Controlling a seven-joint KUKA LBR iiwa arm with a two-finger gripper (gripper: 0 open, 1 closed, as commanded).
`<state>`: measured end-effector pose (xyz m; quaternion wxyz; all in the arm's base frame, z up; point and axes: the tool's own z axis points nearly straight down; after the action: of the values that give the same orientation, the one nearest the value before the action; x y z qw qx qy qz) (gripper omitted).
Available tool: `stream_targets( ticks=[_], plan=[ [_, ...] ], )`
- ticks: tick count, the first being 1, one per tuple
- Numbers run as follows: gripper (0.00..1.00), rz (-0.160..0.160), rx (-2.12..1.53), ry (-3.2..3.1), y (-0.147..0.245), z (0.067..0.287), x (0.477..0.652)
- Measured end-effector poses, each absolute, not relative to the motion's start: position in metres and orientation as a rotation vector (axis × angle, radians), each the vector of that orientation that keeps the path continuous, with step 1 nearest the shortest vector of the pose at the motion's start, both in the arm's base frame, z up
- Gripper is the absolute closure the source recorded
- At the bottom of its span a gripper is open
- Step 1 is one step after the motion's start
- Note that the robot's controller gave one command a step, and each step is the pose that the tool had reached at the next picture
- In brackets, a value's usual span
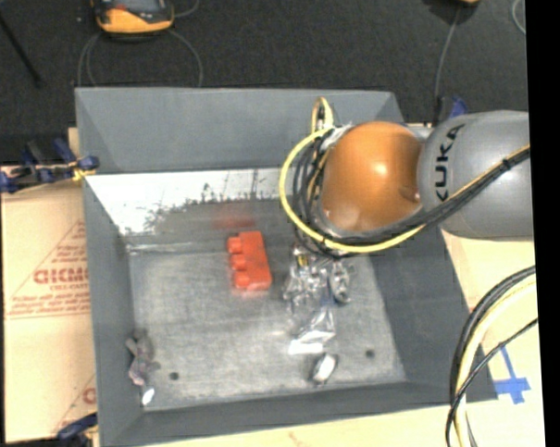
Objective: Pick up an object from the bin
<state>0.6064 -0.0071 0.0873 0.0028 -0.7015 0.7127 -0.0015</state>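
Built of rounded grey casing [487, 190] lettered KUKA, capped by glossy orange dome [369, 175], ringed with looping yellow and black cables [291, 194].

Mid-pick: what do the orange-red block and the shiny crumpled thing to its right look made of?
The orange-red block looks like moulded hard plastic: even colour, matte, with what seem to be stud-like bumps along one side. The crumpled thing by the pincer looks like thin clear or silvery film, perhaps a wrapper: bright glints, sharp creases.
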Motion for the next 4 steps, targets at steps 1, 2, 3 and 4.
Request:
stream_targets(
  ticks=[1,2,3,4],
  plan=[
    [1.0,-0.005,-2.206,2.228,0.0,0.107,0.602],
    [1.0,-0.013,-2.184,2.241,0.0,0.102,0.607],
    [1.0,-0.002,-2.17,2.267,-0.002,0.123,0.604],
    [1.0,0.003,-1.921,2.485,-0.015,0.104,0.552]
  ],
)
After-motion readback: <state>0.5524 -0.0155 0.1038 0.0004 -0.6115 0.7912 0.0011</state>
